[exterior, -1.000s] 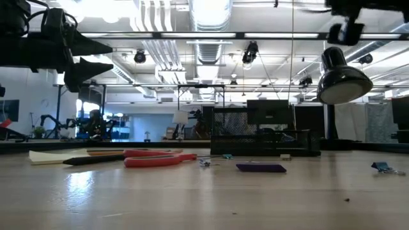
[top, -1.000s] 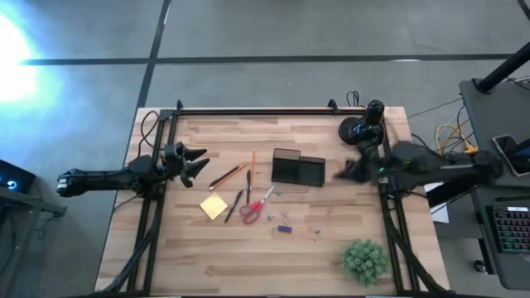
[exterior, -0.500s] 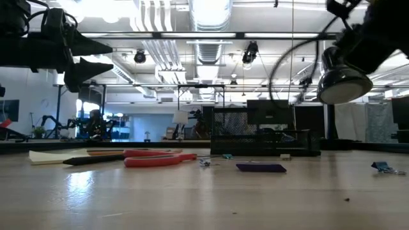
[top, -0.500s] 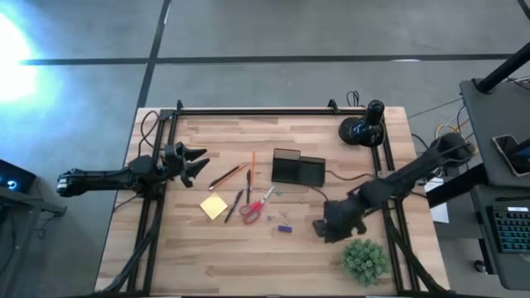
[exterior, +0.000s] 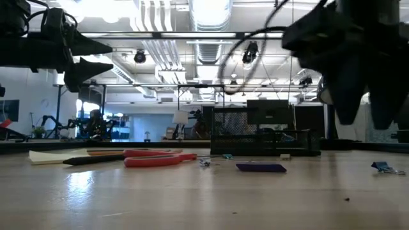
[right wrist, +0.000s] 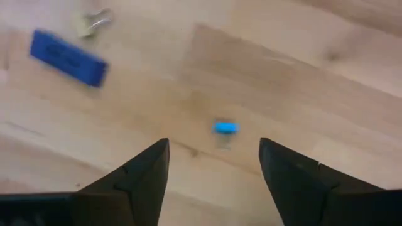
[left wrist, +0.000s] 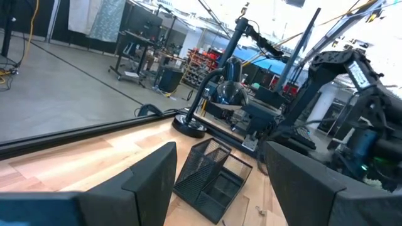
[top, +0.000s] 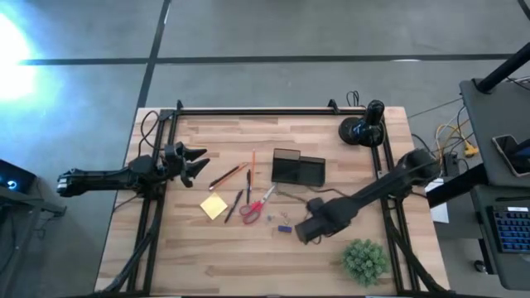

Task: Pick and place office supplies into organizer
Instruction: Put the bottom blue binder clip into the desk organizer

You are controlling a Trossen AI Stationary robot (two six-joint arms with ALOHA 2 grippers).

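High view: the organizer [top: 298,170] is seen near the middle of the table [top: 207,257], with bare wood on all sides of it. To its left the office supplies are spread: red-handled scissors [top: 255,207], a yellow sticky-note pad [top: 214,206], and thin pens [top: 234,172] lying between pad and organizer. A small blue piece [top: 285,228] is found just in front of the organizer, and the right gripper [top: 305,232] is held just beside it, above the table's front half. A wide strip of open wood is left along the front edge, broken only by the green plant [top: 365,261] at the right corner. The left gripper [top: 199,161] is parked at the left edge, fingers spread wide.

Compared with a second ago, the right arm has been swung from the right of the organizer to the front centre; the left arm has not been moved.

The right wrist view shows the right gripper [right wrist: 213,164] with its fingers well apart over bare wood, a tiny bright-blue clip [right wrist: 225,128] lying between them and the blue piece [right wrist: 68,58] off to one side. In the low view the arm is seen as a dark mass, its two fingers apart and pointing down.
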